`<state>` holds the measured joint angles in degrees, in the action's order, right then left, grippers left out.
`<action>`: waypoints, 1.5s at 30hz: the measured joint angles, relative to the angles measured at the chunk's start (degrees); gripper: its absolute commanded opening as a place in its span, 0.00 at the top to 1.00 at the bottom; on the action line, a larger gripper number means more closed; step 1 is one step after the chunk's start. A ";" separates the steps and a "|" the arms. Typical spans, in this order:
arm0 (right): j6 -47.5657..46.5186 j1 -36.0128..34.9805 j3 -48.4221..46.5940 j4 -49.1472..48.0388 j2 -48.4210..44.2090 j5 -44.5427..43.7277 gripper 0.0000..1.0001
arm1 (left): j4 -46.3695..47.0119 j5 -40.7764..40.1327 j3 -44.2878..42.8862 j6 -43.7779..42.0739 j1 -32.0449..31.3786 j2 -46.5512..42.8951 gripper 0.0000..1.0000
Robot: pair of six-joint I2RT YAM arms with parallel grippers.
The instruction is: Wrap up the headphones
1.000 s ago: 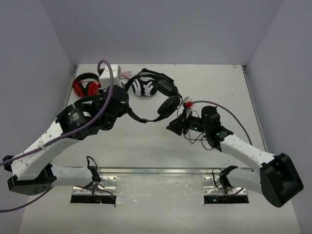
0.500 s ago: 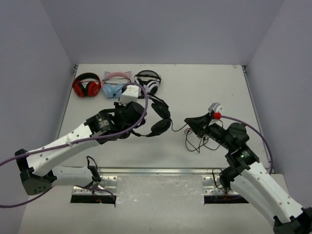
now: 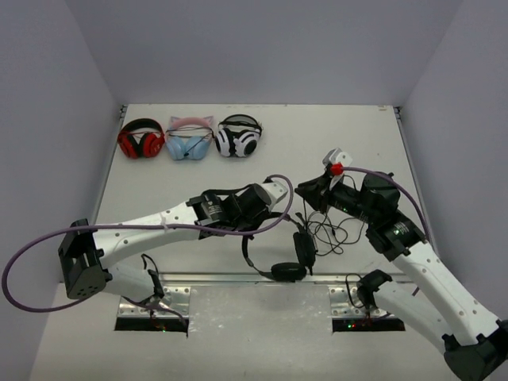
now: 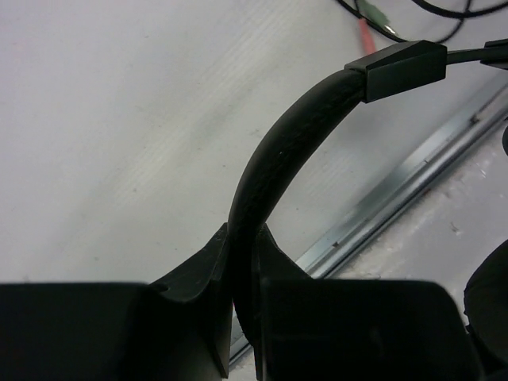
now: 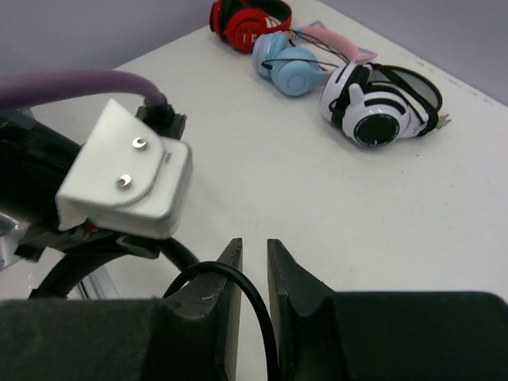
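While the headphones (image 3: pixel 290 271) are dangled at bottom centre of the top view, near the metal rail (image 3: pixel 222 279), their headband is clamped tight in the left fingers (image 4: pixel 198 266). Pretty plain setup: a white worktop (image 3: pixel 357 143) boxed in by pale lavender walls (image 3: pixel 262 48). Three spare headsets (image 3: pixel 189 140) are lined up at upper left. The right fingers (image 5: pixel 290 274) are narrowed to a slit with the thin cable (image 5: pixel 260 321) run through; whether it's pinched can't be told.
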<state>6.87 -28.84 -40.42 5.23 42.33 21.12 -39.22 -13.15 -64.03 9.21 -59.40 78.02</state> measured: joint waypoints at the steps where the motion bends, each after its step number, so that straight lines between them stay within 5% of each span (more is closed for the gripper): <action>1: -0.20 0.00 0.11 0.04 0.94 0.37 0.80 | 0.04 0.94 0.00 -0.26 -1.03 -0.02 1.00; 7: -0.68 0.00 0.22 -0.48 4.39 1.16 0.73 | 0.48 5.90 0.00 -2.14 -3.06 -0.90 1.00; 15: -0.02 -0.04 0.22 -1.79 12.33 1.79 0.99 | 1.46 9.40 0.00 -3.21 -3.04 -5.31 1.00; 23: 1.38 -0.15 1.01 -4.26 15.65 3.15 0.98 | 3.65 4.00 -0.26 -3.15 -3.04 -14.29 1.00; 27: 4.04 -0.11 3.58 -9.25 15.32 3.93 0.80 | 4.46 -1.64 -2.01 -2.84 -3.04 -17.90 1.00; 33: 14.29 0.00 10.16 -25.27 16.52 12.24 0.77 | 10.10 -7.06 -5.35 -1.01 -3.17 -23.32 1.00; 39: 32.76 -0.63 10.19 -53.48 31.08 21.35 0.72 | 13.38 -11.61 -12.22 2.01 -3.17 -21.94 1.00; 45: 44.50 -3.69 10.75 -71.49 43.28 23.06 0.83 | 9.68 -26.67 -21.11 7.04 -3.32 -16.65 0.99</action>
<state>51.37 -32.53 -29.67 -66.26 85.60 44.18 -29.54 -39.81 -85.14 16.25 -62.72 61.36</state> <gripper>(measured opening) 0.204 0.077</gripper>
